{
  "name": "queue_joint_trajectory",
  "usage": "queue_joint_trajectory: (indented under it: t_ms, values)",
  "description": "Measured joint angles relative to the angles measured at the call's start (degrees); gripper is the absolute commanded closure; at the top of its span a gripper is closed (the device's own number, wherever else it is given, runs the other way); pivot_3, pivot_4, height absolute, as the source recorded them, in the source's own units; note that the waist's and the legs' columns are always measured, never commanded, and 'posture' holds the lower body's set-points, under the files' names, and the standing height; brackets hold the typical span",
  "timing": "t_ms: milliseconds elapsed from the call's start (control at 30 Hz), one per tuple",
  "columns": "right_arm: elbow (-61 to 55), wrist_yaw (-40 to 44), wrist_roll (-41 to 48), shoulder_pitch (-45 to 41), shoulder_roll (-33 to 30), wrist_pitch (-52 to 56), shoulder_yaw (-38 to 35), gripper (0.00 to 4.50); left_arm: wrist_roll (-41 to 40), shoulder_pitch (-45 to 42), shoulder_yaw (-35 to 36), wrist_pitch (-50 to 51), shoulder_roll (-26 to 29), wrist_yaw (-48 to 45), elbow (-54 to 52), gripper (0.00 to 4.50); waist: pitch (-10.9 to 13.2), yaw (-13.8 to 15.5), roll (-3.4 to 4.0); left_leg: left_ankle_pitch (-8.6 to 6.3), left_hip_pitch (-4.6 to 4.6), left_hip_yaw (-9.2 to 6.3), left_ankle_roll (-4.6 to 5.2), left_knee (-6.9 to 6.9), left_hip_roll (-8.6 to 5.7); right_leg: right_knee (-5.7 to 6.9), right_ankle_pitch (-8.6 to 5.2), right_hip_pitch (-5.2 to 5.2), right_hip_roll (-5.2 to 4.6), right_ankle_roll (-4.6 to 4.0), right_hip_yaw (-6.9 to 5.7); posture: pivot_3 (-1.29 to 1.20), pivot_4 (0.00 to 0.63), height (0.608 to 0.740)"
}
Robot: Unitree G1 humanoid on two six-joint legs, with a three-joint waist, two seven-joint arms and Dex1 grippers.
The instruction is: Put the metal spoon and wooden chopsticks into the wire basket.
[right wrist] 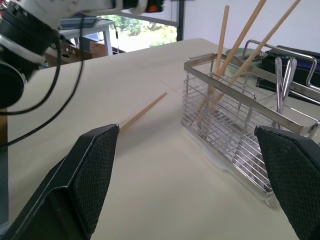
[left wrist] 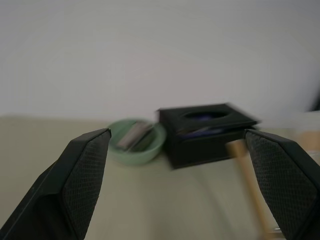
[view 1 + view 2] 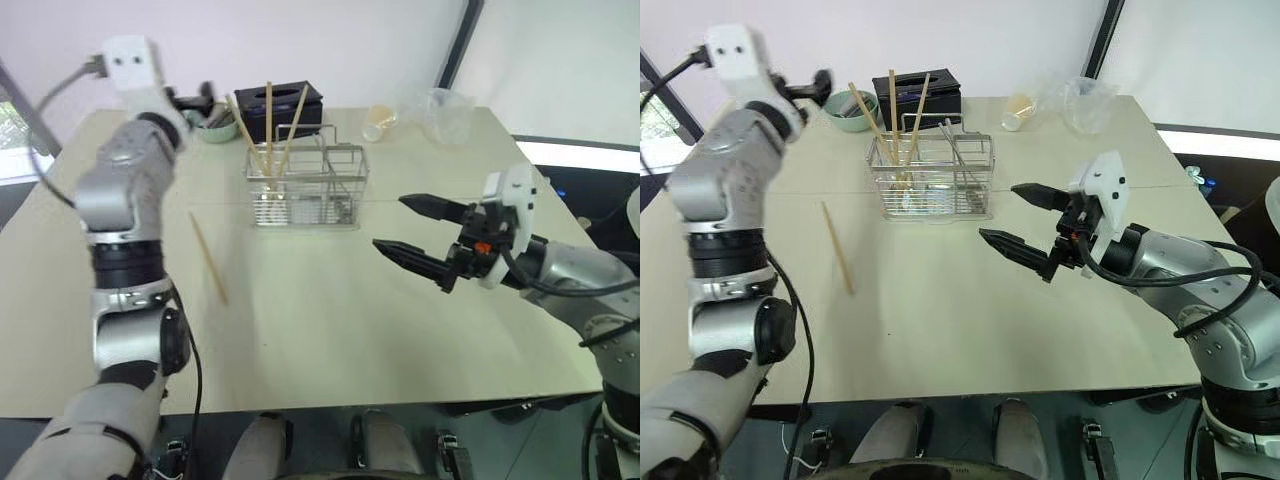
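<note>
The wire basket (image 3: 307, 188) stands at the table's middle back. Three wooden chopsticks (image 3: 268, 125) stand tilted in its left compartment. Another chopstick (image 3: 208, 257) lies flat on the table to the basket's left front. A thin metal piece (image 1: 284, 75) stands in the basket's other end; I cannot tell whether it is the metal spoon. My left gripper (image 2: 177, 134) is raised at the back left, open and empty, pointing at the green bowl and black box. To the right of the basket, my right gripper (image 3: 390, 222) hovers open and empty, pointing toward it.
Behind the basket sit a green bowl (image 3: 215, 128) and a black box (image 3: 290, 108). A paper cup (image 3: 380, 122) and a clear plastic container (image 3: 445, 115) are at the back right. The table's (image 3: 330, 330) front edge is bare.
</note>
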Motion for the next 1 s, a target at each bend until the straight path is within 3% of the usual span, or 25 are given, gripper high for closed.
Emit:
queue_joint_trajectory:
  t_ms: [133, 367, 633, 1000]
  values:
    - [0.62, 1.15, -0.95, -0.04, 0.32, -0.36, 1.07, 0.00, 0.36, 2.28, 1.06, 6.86, -1.84, 2.88, -0.57, 0.03, 0.01, 0.53, -0.04, 0.01, -0.06, -0.10, -0.03, 0.02, 0.00, -0.01, 0.00, 0.03, -0.03, -0.01, -0.02, 0.00, 0.150, 0.649]
    - [0.66, 1.56, -1.72, 0.03, 0.60, -0.39, 1.21, 0.00, 0.40, 3.81, 9.91, 20.16, -11.67, 11.69, 2.97, 0.03, 0.01, 0.24, -0.07, 0.00, -0.09, -0.07, -0.04, 0.04, 0.00, -0.03, 0.00, -0.02, -0.06, 0.00, -0.01, 0.00, 0.150, 0.649]
    - [-1.10, -1.60, -1.70, 2.02, 2.87, 0.07, 1.11, 0.00, 3.82, 1.29, 10.52, 19.12, -12.12, 16.12, 13.02, 0.03, 0.01, 0.27, -0.07, 0.00, -0.08, -0.03, -0.08, 0.03, -0.01, -0.03, 0.00, -0.02, -0.10, 0.00, 0.00, 0.00, 0.150, 0.649]
    - [-6.49, -7.37, -0.53, 7.77, 4.48, 0.08, -0.01, 0.00, 5.87, -2.78, 6.85, 12.78, -10.14, 14.56, 27.76, 0.03, -0.01, 0.49, -0.04, 0.00, -0.03, -0.01, -0.09, 0.04, -0.05, -0.01, 0.01, 0.04, -0.16, 0.03, -0.01, 0.00, 0.150, 0.649]
